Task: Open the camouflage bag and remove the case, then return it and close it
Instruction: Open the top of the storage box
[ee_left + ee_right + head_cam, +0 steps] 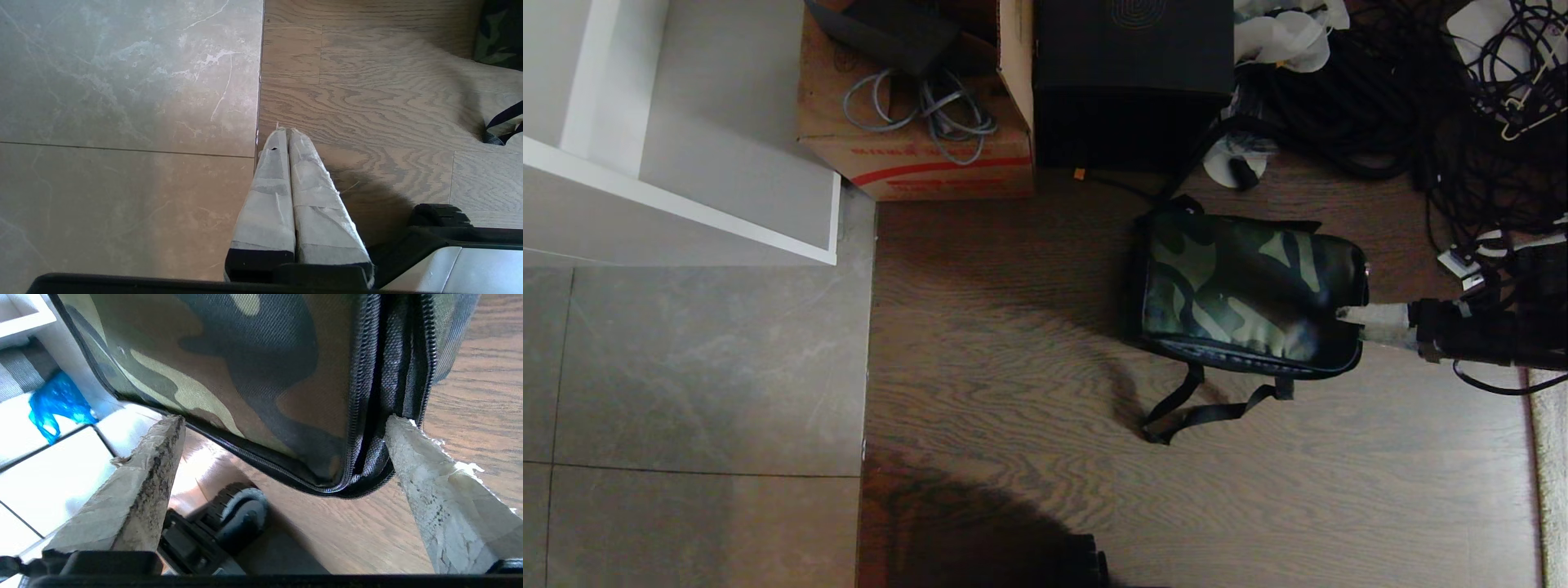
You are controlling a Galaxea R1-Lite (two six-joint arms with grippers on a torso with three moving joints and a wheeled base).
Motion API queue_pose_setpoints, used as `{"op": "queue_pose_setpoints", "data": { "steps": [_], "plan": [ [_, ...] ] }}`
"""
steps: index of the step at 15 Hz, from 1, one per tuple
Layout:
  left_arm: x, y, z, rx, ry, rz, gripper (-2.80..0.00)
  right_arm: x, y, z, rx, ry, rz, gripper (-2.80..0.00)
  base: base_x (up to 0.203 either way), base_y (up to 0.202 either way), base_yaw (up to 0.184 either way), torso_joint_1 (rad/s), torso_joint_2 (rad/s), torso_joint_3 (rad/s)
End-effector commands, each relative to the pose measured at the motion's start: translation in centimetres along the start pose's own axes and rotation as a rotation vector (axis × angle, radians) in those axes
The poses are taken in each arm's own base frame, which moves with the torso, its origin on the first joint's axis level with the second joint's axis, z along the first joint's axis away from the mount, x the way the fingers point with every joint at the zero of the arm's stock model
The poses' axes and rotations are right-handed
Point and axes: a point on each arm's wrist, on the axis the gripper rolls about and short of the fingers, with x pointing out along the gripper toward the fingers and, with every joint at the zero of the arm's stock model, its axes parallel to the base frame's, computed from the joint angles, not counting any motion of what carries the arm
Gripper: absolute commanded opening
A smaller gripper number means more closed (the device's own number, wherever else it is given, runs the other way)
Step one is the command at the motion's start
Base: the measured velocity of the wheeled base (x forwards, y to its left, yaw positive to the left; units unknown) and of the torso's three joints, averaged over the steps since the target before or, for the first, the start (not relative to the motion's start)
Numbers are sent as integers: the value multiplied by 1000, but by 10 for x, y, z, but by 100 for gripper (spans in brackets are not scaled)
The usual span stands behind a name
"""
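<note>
The camouflage bag (pixel 1245 290) lies on the wooden floor with its lid down and its black strap (pixel 1201 408) trailing toward me. My right gripper (pixel 1343 317) slants down from the right, its tips at the bag's right end. In the right wrist view that gripper (pixel 284 420) is open, its taped fingers (pixel 151 469) spread wide on either side of the bag's zippered corner (pixel 367 457), gripping nothing. The left gripper (pixel 286 132) is shut and hangs parked over the seam between tile and wood. The bag's edge (pixel 498 32) shows far off in that view. The case is hidden.
A cardboard box with a red stripe (pixel 915 155) and a tall black box (pixel 1131 82) stand behind the bag. Tangled black cables (pixel 1421 106) fill the back right. A white shelf unit (pixel 686 163) stands at the left. My base wheel (pixel 241 514) is near the bag.
</note>
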Motion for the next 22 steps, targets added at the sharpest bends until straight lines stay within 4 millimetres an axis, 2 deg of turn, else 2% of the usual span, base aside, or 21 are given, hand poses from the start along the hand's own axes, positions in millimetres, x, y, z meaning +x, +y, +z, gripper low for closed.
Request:
{"op": "queue_pose_setpoints", "data": {
  "steps": [1, 5, 10, 13, 20, 21, 22],
  "plan": [
    [0, 0, 0, 0, 1, 0, -280, 2, -1, -2, 4, 6, -1, 0, 0, 0, 0, 0, 0, 0],
    [0, 0, 0, 0, 1, 0, -280, 7, 3, -5, 10, 18, -24, 0, 0, 0, 0, 0, 0, 0],
    [0, 0, 0, 0, 1, 0, -280, 26, 13, -7, 36, 46, -84, 0, 0, 0, 0, 0, 0, 0],
    [0, 0, 0, 0, 1, 0, -280, 28, 19, -7, 75, 48, -74, 0, 0, 0, 0, 0, 0, 0],
    [0, 0, 0, 0, 1, 0, -280, 27, 19, -7, 83, 29, -74, 0, 0, 0, 0, 0, 0, 0],
    [0, 0, 0, 0, 1, 0, -280, 27, 19, -6, 82, 22, -73, -175, 0, 0, 0, 0, 0, 0],
    [0, 0, 0, 0, 1, 0, -280, 27, 19, -5, 81, 18, -72, -280, 0, 0, 0, 0, 0, 0]
  ]
}}
